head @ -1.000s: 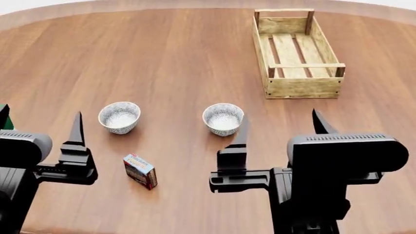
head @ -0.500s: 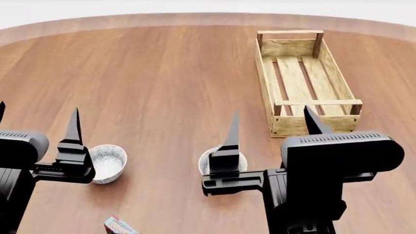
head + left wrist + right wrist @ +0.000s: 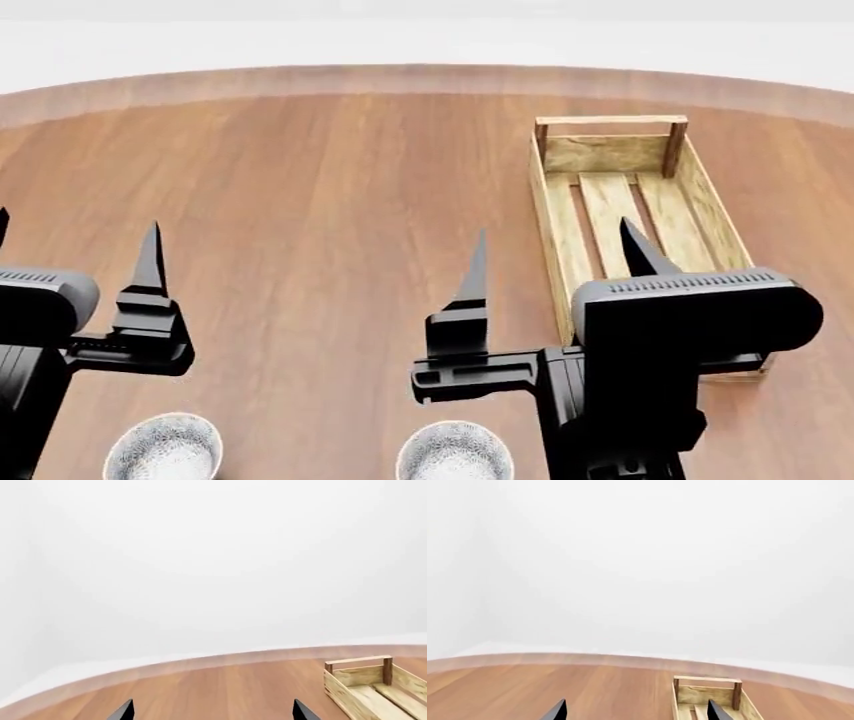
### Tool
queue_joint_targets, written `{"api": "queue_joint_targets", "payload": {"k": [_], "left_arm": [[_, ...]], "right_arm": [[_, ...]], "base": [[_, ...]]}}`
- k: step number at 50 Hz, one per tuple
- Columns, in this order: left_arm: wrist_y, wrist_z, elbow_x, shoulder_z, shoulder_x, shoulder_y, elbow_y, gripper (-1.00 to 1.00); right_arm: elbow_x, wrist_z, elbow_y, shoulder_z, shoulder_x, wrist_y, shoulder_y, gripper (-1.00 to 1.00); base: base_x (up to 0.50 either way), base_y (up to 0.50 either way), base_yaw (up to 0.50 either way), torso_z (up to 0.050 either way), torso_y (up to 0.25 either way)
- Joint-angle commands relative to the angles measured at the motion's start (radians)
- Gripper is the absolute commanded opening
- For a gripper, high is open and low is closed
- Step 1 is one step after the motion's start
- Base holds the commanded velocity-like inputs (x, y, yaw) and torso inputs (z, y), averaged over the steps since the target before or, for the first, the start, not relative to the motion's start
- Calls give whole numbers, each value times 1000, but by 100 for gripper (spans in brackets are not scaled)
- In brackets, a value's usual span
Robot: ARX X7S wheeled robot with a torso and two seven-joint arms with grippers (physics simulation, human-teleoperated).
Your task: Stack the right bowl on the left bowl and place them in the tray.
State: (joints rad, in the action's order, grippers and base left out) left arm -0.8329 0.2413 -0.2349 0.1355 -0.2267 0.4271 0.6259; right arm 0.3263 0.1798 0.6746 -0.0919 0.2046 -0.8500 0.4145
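In the head view, two small white speckled bowls sit at the bottom edge: the left bowl [image 3: 167, 452] and the right bowl [image 3: 454, 455], both partly cut off. The pale wooden tray [image 3: 617, 195] stands at the far right, empty. My left gripper [image 3: 74, 235] is open and empty, held above the table beyond the left bowl. My right gripper [image 3: 554, 250] is open and empty, above the table beyond the right bowl; its body hides the tray's near end. The left wrist view shows its gripper [image 3: 213, 712] and the tray [image 3: 370, 687]. The right wrist view shows its gripper [image 3: 637, 712] and the tray [image 3: 707, 695].
The round wooden table [image 3: 294, 180] stretches to a curved far edge, with a white floor and wall beyond. The small red-and-blue box is out of view.
The head view has tilted up: bowls and tray slid down the picture, the bowls now at the bottom edge, the red-and-blue box gone from view. Both grippers stay open and empty.
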Motion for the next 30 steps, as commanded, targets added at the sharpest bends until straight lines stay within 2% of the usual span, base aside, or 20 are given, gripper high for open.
{"api": "queue_joint_targets", "payload": {"k": [1,21,30], "left_arm": [[8,4,-4,3,-4,-1,-7,100],[20,12,-11,11,-10,-7,-15,100],[21,16,-16,10,-13,-9,-12,100]], "right_arm": [[5,5,-6,-3,4,6,-1,100],[14,11,-19,-11,10,19,-4,100],[14,15,-20,-19,16,26,-5,100]], "base": [[500,0,0,0,0],[500,0,0,0,1],[0,0,0,0,1]]}}
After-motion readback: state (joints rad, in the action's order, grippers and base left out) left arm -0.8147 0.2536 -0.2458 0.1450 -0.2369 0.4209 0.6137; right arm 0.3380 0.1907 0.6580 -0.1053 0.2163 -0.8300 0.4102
